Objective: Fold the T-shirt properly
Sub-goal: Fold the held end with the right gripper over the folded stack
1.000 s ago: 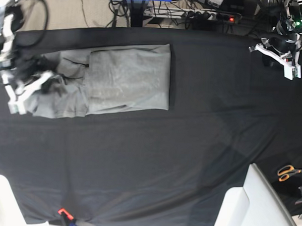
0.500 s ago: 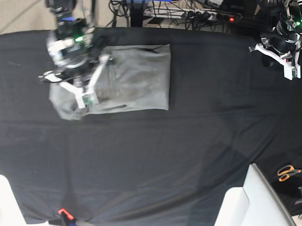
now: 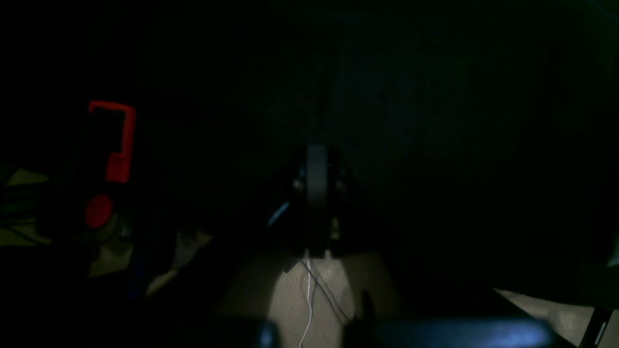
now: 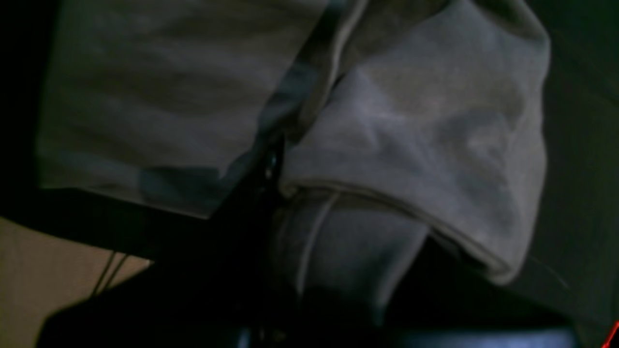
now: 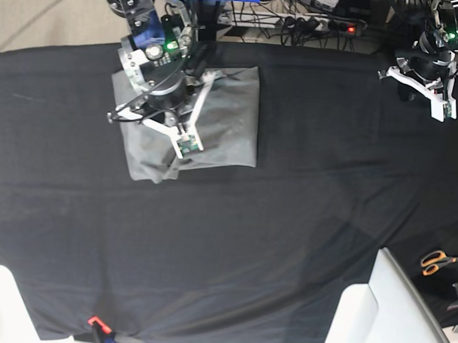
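Note:
The grey T-shirt (image 5: 229,115) lies at the back left of the black table cloth (image 5: 249,240), folded into a rough rectangle. My right gripper (image 5: 183,149) hovers over its left half, shut on a fold of the shirt. In the right wrist view the grey cloth (image 4: 411,121) bunches around the dark fingers (image 4: 271,169), and a hemmed edge hangs below them. My left gripper (image 5: 440,110) is far off at the back right edge of the table, empty. In the dark left wrist view its fingers (image 3: 316,193) are pressed together.
Orange-handled scissors (image 5: 436,261) lie off the table's right edge. White furniture (image 5: 393,313) stands at the front right. A power strip (image 5: 324,26) and cables lie behind the table. A small red item (image 5: 96,321) sits at the front left edge.
My right arm swept from the table's left edge towards the right, carrying the shirt's left part over the folded body. The left arm has not moved.

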